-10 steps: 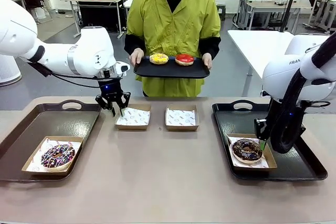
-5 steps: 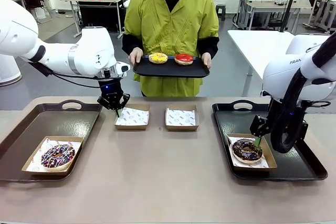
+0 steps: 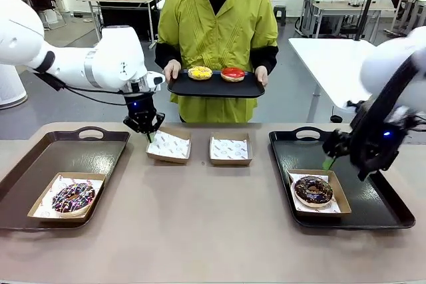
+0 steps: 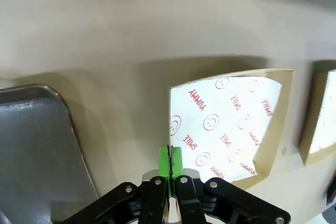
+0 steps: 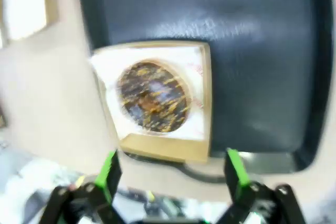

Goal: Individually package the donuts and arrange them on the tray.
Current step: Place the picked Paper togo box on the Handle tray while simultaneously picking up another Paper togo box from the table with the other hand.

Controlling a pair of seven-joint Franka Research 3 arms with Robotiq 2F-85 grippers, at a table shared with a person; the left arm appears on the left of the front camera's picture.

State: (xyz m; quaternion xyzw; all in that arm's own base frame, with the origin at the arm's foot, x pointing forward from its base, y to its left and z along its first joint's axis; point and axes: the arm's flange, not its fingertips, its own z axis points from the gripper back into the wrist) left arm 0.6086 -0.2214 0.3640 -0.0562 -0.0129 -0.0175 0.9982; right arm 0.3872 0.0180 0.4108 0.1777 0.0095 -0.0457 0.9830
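2 of 4 donuts boxed, 2 left.
Boxed: sprinkled donut (image 3: 73, 197) on the left tray (image 3: 40, 157), dark chocolate donut (image 3: 313, 190) on the right tray (image 3: 376, 164). The yellow-iced donut (image 3: 200, 72) and red-iced donut (image 3: 233, 74) wait on the person's tray (image 3: 213, 88). The left pincer (image 4: 170, 162) is clenched on the empty box (image 4: 231, 124) at its edge; the right pincer (image 5: 172, 165) is released.

The left tray (image 3: 66, 154) lies at the table's (image 3: 213, 231) left end, the right tray (image 3: 299, 154) at its right end. Box 1 (image 3: 38, 205), near in the left tray, holds donut 1 (image 3: 73, 197). Box 4 (image 3: 339, 199), near in the right tray, holds donut 2 (image 3: 313, 189). Box 2 (image 3: 168, 145) and box 3 (image 3: 230, 149) sit side by side between the trays, toward the far edge. The left gripper (image 3: 148, 134) clamps box 2's left edge. The right gripper (image 5: 172, 167), jaws apart, hangs just behind box 4. Beyond the table, a person (image 3: 218, 24) holds a third tray (image 3: 213, 89) bearing donut 3 (image 3: 200, 73) left of donut 4 (image 3: 233, 74).
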